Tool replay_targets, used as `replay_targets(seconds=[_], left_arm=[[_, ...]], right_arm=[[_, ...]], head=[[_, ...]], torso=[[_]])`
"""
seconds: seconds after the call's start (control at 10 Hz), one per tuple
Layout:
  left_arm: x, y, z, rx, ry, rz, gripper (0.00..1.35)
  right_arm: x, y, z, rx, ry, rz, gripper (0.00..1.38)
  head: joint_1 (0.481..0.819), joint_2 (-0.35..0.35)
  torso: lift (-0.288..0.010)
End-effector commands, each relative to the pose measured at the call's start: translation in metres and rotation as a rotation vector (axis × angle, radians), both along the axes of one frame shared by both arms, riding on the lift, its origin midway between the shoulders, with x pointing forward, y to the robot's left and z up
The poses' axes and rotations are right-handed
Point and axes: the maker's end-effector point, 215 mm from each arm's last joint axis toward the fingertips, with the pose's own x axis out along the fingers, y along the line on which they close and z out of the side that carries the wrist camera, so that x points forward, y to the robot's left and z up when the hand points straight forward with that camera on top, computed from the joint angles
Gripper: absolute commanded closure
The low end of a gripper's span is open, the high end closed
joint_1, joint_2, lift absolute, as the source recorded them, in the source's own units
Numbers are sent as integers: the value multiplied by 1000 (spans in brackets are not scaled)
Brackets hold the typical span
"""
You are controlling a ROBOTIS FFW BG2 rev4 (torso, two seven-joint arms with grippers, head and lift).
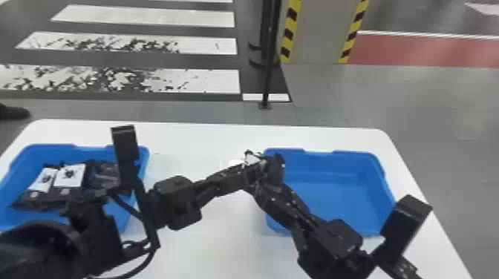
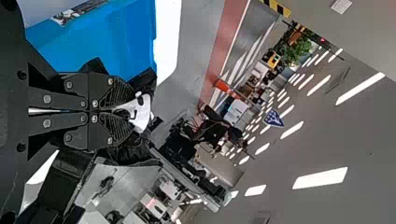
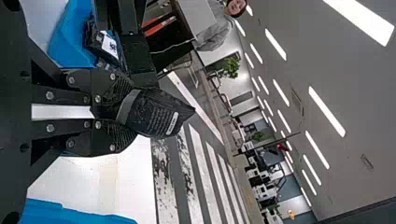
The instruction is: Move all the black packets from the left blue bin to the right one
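Nearest, the left arm [image 1: 178, 202] is coming in from the left, crossing in front of the left bin [image 1: 143, 163], and the right arm [image 1: 336, 239] is coming in from the lower right. The left gripper [image 1: 249, 167] and the right gripper [image 1: 263, 178] are meeting above the desk [image 1: 208, 141], between the bins and close to the right bin [image 1: 334, 200]. In the left wrist view, the left gripper's [image 2: 133, 112] two fingers are clamping a packet by its white-labelled part. In the right wrist view, the right gripper's [image 3: 122, 112] fingers are clamping the black packet [image 3: 156, 114] too, its printed side showing beyond them. In the left bin, two packets with white labels [image 1: 69, 175] are lying side by side, and more dark wrapping [image 1: 104, 174] is showing next to them. Farther off, a thin black post [image 1: 268, 74] is standing on the floor [image 1: 315, 92], and behind it a panel [image 1: 319, 33] is carrying yellow-and-black stripes.
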Motion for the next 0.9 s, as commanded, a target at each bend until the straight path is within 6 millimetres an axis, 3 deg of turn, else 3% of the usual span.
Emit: replay_targets(seconds=[0.0,0.1,0.2,0.3,0.4,0.8], left_arm=[[-1,-1,2,-12,2,-3,1173],[-2,-1,5,-35,4,7,857],[1,5,5,-44,0,27,371],[1,11,4,-50,1,44,98],[2,20,7,-64,-7,65,104],[-4,62,-1,-49,-4,160,150]], right_arm=[[0,-4,-1,-10,0,-7,1279],[1,-5,-1,-15,-3,-11,1279],[1,-10,-3,-19,0,-20,1279],[4,-23,-10,-42,12,-45,1279],[11,-43,-13,-83,7,-84,1279],[46,-169,-52,-331,35,-297,1279]], head=[[695,-82],[695,-86],[695,-91],[695,-91],[695,-92],[695,-168]], torso=[[-144],[-144],[-144],[-144],[-144],[-144]])
